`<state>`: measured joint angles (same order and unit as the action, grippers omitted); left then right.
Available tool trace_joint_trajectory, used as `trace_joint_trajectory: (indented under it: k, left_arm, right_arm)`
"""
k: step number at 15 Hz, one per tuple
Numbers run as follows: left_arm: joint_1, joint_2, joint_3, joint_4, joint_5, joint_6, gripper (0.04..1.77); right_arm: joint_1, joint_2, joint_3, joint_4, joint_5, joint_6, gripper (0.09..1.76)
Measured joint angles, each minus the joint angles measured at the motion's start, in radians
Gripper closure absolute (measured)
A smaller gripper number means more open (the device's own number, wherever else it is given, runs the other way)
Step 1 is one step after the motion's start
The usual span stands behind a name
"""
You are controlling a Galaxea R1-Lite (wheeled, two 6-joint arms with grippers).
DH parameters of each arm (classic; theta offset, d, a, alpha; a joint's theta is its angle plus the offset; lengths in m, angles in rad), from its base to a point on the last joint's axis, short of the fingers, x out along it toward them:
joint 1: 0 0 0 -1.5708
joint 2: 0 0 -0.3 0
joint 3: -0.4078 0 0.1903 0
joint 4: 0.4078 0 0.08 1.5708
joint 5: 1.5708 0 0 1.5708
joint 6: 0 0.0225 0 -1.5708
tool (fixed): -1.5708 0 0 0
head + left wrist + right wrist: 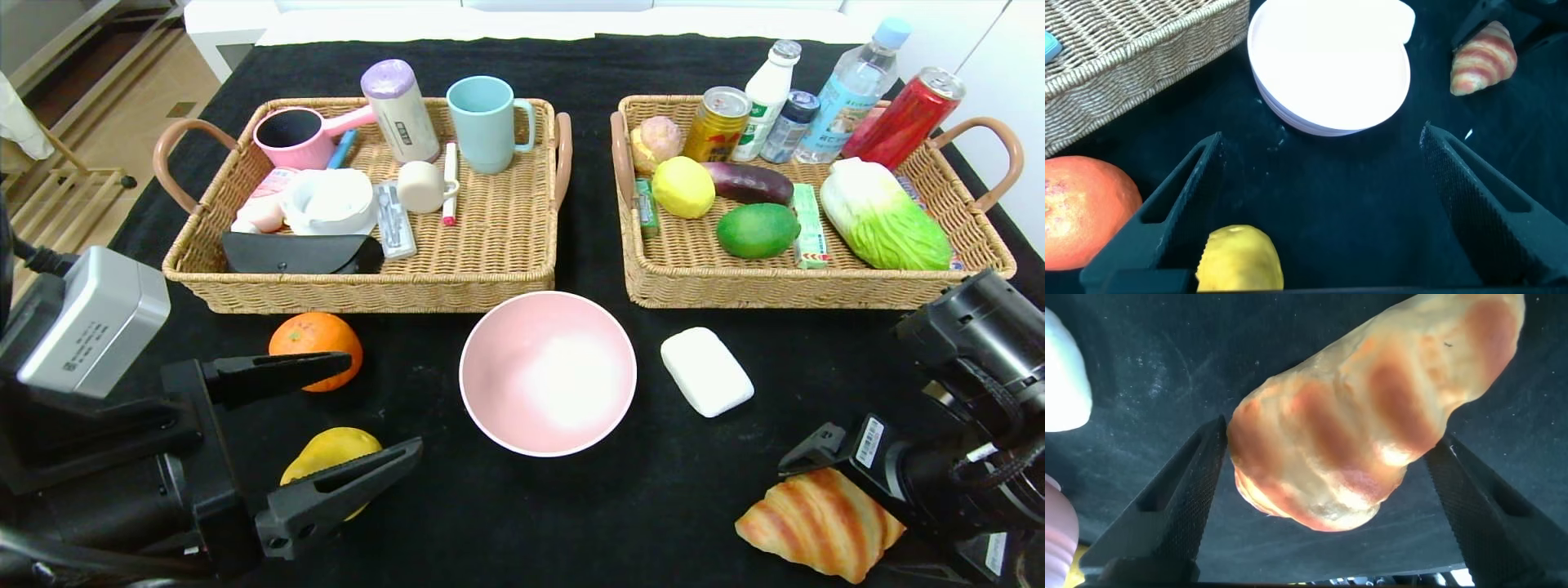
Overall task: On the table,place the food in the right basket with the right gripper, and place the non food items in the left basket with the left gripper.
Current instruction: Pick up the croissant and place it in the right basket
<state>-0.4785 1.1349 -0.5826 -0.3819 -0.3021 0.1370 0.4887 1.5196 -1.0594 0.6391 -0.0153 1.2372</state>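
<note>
In the head view, the right gripper (804, 465) is sitting low at the near right of the table (653, 506), over the croissant (820, 523), while the left gripper (384, 404) is hanging wide open and empty at the near left, with the orange (317, 349) and the yellow pear-shaped fruit (331, 453) lying beside and under its fingers. The pink bowl (547, 371) and the white bar (706, 370) are lying between the arms, just in front of the left basket (367, 294) and the right basket (816, 286); a green fruit (758, 230) is already lying in the right basket. In the left wrist view, the jaws are standing far apart around bare cloth, the bowl (1331, 65) ahead of them; the risk is that an advance could nudge the pear-shaped fruit (1239, 260) or orange (1086, 212), both round and likely to roll. In the right wrist view, the open jaws are bracketing the croissant (1372, 425) without gripping it; one finger (1180, 510) is almost touching its end, the other almost touching its side. Closing unevenly could push the croissant sideways or pinch only its tapered tip, which may slip during the lift toward the basket.
</note>
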Motion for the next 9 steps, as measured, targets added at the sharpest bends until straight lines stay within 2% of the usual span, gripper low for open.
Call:
trace_joint_trajectory:
  k: [7,8,9]
  left_arm:
    - [0.0,0.0,0.0,-0.003,0.0,0.0,0.09]
    - [0.0,-0.001,0.0,-0.003,0.0,0.0,0.09]
    - [0.0,-0.001,0.0,-0.003,0.0,0.0,0.09]
  right_arm:
    - [0.0,0.019,0.001,-0.001,0.001,0.001,0.14]
    - [0.001,0.02,0.001,-0.002,0.0,0.001,0.24]
    - [0.002,0.021,0.001,-0.001,0.0,0.001,0.42]
